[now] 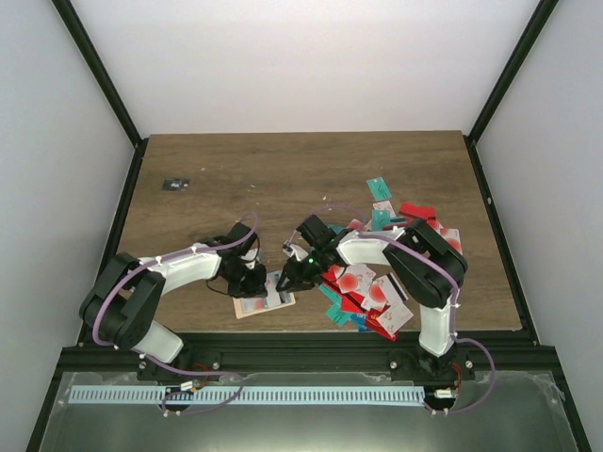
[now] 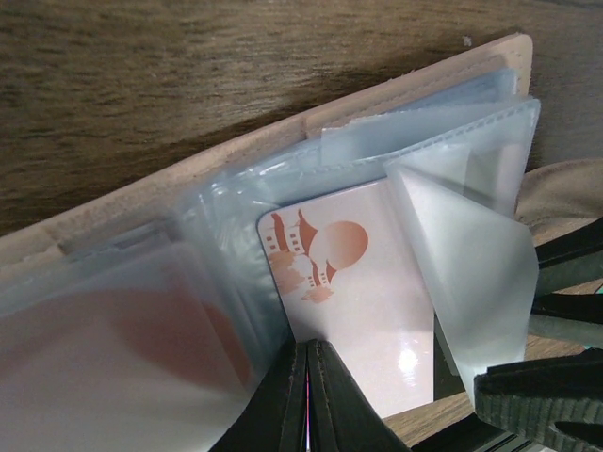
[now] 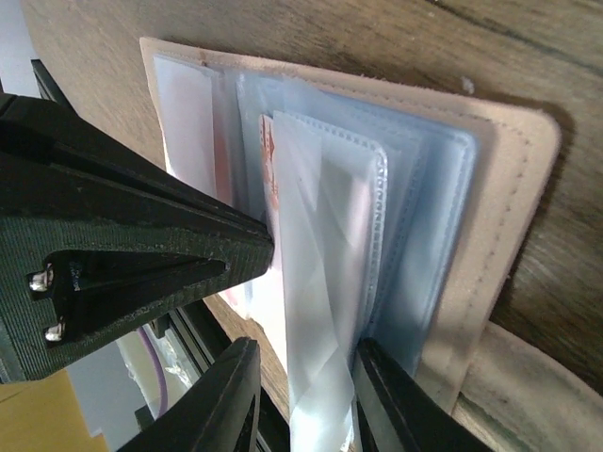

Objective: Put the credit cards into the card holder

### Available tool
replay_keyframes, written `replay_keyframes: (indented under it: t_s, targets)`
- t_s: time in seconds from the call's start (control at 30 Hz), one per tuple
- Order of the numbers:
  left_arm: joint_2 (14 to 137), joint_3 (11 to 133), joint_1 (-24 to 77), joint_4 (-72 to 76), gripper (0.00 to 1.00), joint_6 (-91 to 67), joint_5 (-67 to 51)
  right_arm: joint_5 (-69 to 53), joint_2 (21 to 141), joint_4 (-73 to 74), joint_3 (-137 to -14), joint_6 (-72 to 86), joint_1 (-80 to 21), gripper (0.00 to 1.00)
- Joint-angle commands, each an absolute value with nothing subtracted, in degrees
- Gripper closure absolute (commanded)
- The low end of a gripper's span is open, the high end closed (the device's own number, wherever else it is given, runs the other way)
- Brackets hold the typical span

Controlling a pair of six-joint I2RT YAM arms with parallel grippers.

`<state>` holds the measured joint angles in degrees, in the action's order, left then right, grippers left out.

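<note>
The beige card holder (image 1: pixel 247 307) lies open near the table's front edge, its clear sleeves fanned out in the left wrist view (image 2: pixel 188 179) and the right wrist view (image 3: pixel 509 188). My left gripper (image 1: pixel 252 281) is shut (image 2: pixel 312 377) on a white card with a red circle (image 2: pixel 353 282), whose far end lies in among the sleeves. My right gripper (image 1: pixel 287 276) has its jaws apart (image 3: pixel 304 348) around a lifted clear sleeve flap (image 3: pixel 325 282), which rests against one finger. That flap also shows in the left wrist view (image 2: pixel 471 273).
A pile of red, white and teal credit cards (image 1: pixel 372 287) lies under and beside the right arm, with loose ones further back (image 1: pixel 379 186). A tiny dark flat object (image 1: pixel 175 184) sits at the back left. The table's front edge is just below the card holder.
</note>
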<state>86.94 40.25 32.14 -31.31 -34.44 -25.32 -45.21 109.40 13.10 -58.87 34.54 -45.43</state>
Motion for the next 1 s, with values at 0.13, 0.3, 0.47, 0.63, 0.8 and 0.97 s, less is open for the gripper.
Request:
replay_keyframes:
  t_s: [0.13,0.3,0.47,0.63,0.8,0.97]
  targets:
    - [87.12,39.24,32.29,-31.26,0.96,-34.00,-24.36,-43.79,106.61,15.52,-62.21,34.36,-47.20,0.71]
    - [86.63,39.45,32.34,-31.70,0.96,-33.97,-24.18,-42.24,106.17,17.77,-63.54,34.19,-47.87,0.74]
    - [85.96,39.90,32.33,-32.33,0.96,-33.92,-23.82,-40.63,106.25,19.80,-64.93,34.11,-48.56,0.75]
    - [85.88,39.80,32.34,-32.42,0.96,-33.83,-23.73,-37.39,106.28,23.78,-67.22,33.49,-49.26,0.77]
    - [85.60,39.47,32.34,-32.37,0.96,-33.75,-23.73,-34.96,107.33,26.98,-69.30,32.88,-50.30,0.76]
    - [85.50,39.51,32.32,-32.45,0.96,-33.56,-23.73,-31.84,108.70,30.58,-71.79,32.19,-51.27,0.74]
